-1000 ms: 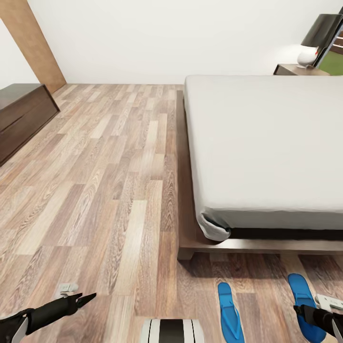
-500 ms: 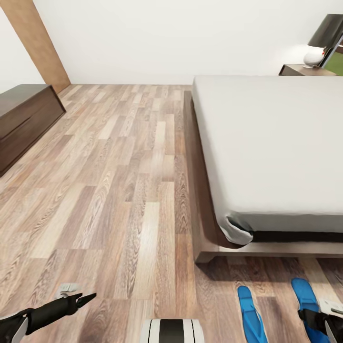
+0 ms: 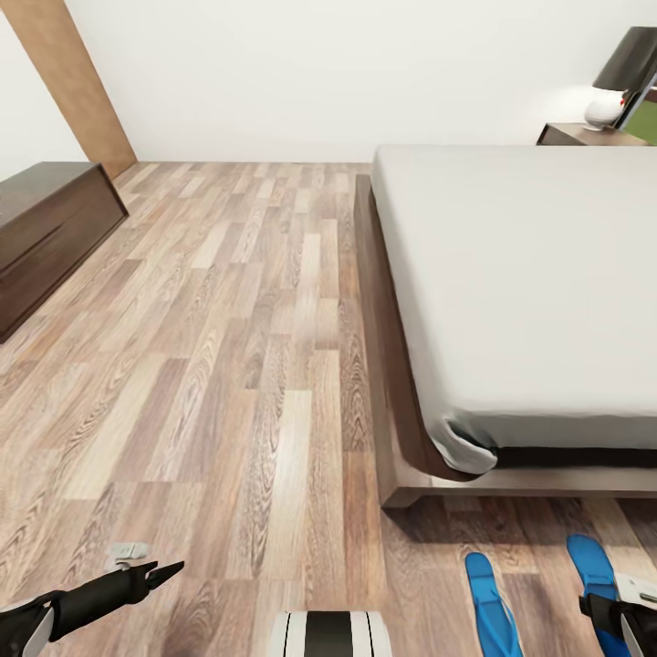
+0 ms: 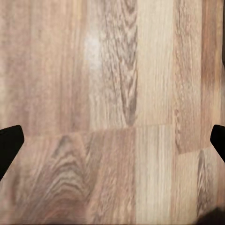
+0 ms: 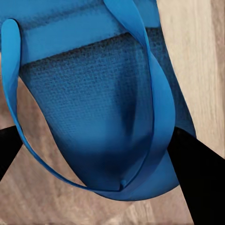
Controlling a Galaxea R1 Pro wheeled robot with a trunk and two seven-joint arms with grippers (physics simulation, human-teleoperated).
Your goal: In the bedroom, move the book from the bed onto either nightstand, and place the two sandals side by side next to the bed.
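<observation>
Filling the right half of the head view, the bed sits on plank floor. Two blue sandals lie at its foot — one free, the other between the right gripper's fingers, though contact is unclear. Left gripper hovers, spread wide — holding nothing.

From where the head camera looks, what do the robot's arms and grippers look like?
The left arm ends in a slim matte-black left gripper with pointed fingers and a small pale-grey block above it. The right gripper is black too, with a white-grey block on top. No cables or markings show.
</observation>
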